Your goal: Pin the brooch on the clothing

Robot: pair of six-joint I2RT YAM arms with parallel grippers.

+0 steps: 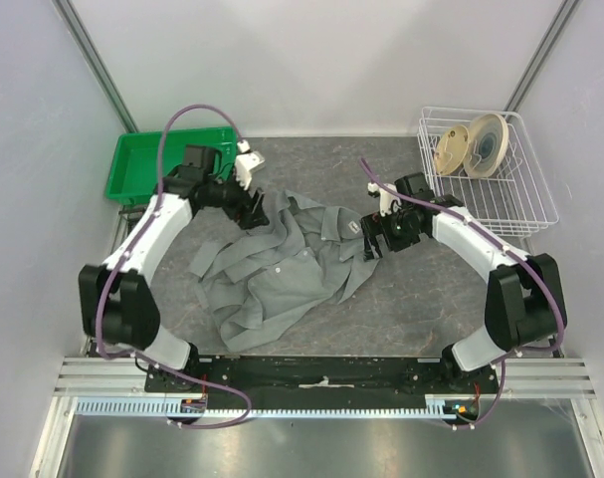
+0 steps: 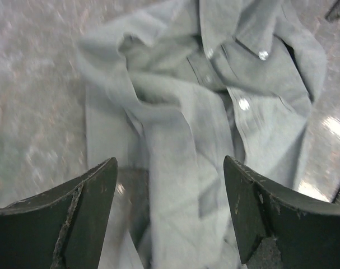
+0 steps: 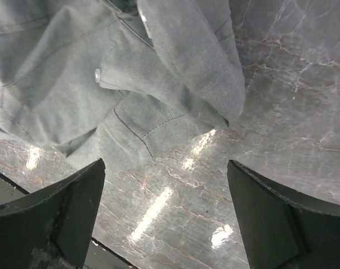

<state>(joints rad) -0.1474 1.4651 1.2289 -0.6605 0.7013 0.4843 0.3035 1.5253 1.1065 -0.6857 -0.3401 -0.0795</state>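
The grey button-up shirt (image 1: 282,264) lies crumpled in the middle of the table. My left gripper (image 1: 254,211) is open and empty over the shirt's upper left part; in the left wrist view the folded cloth (image 2: 175,140) with small buttons lies between and beyond the fingers (image 2: 91,213). My right gripper (image 1: 373,242) is open and empty at the shirt's right edge; in the right wrist view the shirt's hem and a button (image 3: 130,73) lie ahead, with bare table between the fingers (image 3: 259,213). The brooch is not visible in any view.
A green bin (image 1: 152,164) stands at the back left. A white wire basket (image 1: 501,199) with round plates stands at the back right. The table top (image 1: 411,299) is grey marble.
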